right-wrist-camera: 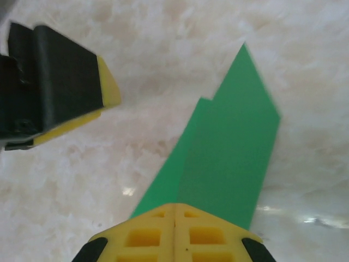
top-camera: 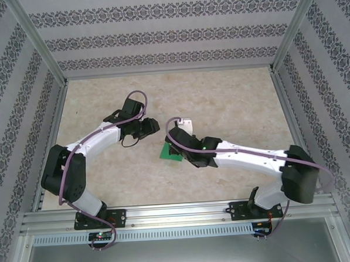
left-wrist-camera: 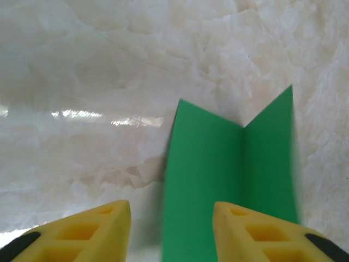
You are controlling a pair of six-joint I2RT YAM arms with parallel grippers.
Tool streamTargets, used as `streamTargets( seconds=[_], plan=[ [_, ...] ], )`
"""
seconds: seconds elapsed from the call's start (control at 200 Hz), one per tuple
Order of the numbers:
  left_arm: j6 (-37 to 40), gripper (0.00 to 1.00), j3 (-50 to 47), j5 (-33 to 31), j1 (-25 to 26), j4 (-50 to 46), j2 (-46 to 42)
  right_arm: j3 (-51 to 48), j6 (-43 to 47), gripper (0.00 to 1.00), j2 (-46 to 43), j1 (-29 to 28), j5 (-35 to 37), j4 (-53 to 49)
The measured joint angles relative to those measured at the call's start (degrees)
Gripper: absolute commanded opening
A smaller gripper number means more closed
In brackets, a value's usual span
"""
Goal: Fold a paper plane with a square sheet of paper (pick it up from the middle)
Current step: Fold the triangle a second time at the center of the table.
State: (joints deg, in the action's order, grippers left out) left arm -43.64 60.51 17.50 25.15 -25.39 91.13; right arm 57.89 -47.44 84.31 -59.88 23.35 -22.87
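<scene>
The green sheet of paper (top-camera: 169, 153) is found near the middle of the table (top-camera: 232, 98), between the two claws. It is folded along a centre crease, and its two halves are seen rising in a V in the left wrist view (left-wrist-camera: 218, 164). The right claw (right-wrist-camera: 174, 206) is closed, with its yellow fingertips pressed together on the crease at the near end of the sheet (right-wrist-camera: 229, 153). The left claw (left-wrist-camera: 172, 203) is held with its fingers apart, and the end of the sheet is seen in the gap, close to one finger; contact cannot be told.
</scene>
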Motion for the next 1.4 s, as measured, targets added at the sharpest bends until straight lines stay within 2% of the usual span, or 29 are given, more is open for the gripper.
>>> streamTargets(
  seconds=[0.23, 0.5, 0.779, 0.984, 1.404],
  plan=[
    [-0.59, 0.25, -5.6, 1.29, 0.0, -0.02, -1.14, 0.15, -3.58, 0.0, 9.2, 0.0, -8.68, 5.79],
    [-1.7, 0.14, -8.44, 2.71, 1.25, 0.02, -1.88, 0.02, -5.05, 0.0, 10.19, 0.17, -11.87, 7.98],
    [-4.09, 0.1, -11.3, 4.79, 3.54, 1.38, -2.16, -4.59, -7.1, 0.0, 8.22, 1.53, -13.0, 10.05],
    [-4.55, 0.1, -11.3, 7.74, 5.27, 2.75, -0.35, -7.5, -9.18, 0.0, 6.93, 1.57, -12.94, 10.23],
    [-5.01, 0.11, -10.95, 9.05, 10.19, 3.63, 2.45, -13.97, -12.94, 0.0, 5.03, 5.64, -15.85, 15.17]
  ],
)
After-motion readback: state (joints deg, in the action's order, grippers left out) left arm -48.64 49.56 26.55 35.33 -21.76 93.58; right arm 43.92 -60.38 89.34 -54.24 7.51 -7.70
